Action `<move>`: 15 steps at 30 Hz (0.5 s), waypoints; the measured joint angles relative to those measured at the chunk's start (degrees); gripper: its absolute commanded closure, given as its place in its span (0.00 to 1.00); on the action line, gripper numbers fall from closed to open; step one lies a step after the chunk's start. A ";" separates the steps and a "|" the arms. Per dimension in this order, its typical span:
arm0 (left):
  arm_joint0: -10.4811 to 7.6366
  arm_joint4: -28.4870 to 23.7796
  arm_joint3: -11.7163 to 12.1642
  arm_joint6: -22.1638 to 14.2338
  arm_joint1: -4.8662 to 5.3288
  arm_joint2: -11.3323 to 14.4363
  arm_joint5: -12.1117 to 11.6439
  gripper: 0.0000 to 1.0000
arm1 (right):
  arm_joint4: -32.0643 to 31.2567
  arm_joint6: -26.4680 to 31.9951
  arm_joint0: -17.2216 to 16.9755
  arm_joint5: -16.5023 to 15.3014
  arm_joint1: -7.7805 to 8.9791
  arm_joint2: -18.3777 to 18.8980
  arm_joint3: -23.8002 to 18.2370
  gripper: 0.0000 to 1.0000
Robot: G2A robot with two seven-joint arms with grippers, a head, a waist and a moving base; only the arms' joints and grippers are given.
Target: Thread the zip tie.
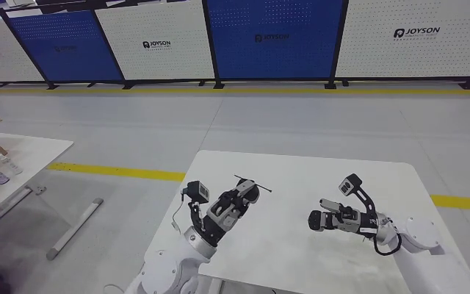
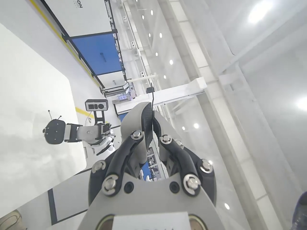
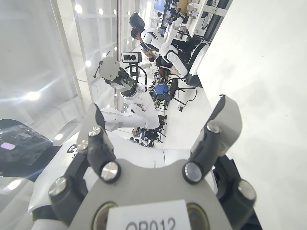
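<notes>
The zip tie (image 1: 263, 188) is a thin black strip pinched across the tips of my left fingers (image 1: 248, 192), held up above the left part of the counter (image 1: 294, 165). From above, the strip runs slantwise, with a short length sticking out on either side of the tips. In my left wrist view the zip tie (image 2: 152, 99) comes up out of the seam between the two pads and ends in a small dark block. My left fingers (image 2: 146, 118) are clenched on it, pad pressed to pad, with no gap I can see.

My right fingers (image 1: 316, 220) are out over the right part of the counter, well apart from the strip, and turned towards my left side. In my right wrist view they are released: the two fingers (image 3: 226, 113) stand wide apart with nothing between them, and farther off I can see my left fingers (image 3: 109, 69). My left wrist view shows my right fingers (image 2: 52, 132) in turn, above the white counter (image 2: 28, 77).
</notes>
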 measured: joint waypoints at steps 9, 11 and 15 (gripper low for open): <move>1.04 -7.92 -3.77 1.64 -0.22 -2.90 -3.01 1.00 | 0.00 0.00 0.00 0.00 0.00 0.00 0.00 0.00; 1.03 -7.87 -3.75 1.59 -0.22 -2.85 -2.89 1.00 | 0.00 0.00 0.00 0.00 0.00 0.00 0.00 0.00; 1.02 -7.87 -3.75 1.58 -0.22 -2.85 -2.88 1.00 | 0.00 0.00 0.00 0.00 0.00 0.00 0.00 0.00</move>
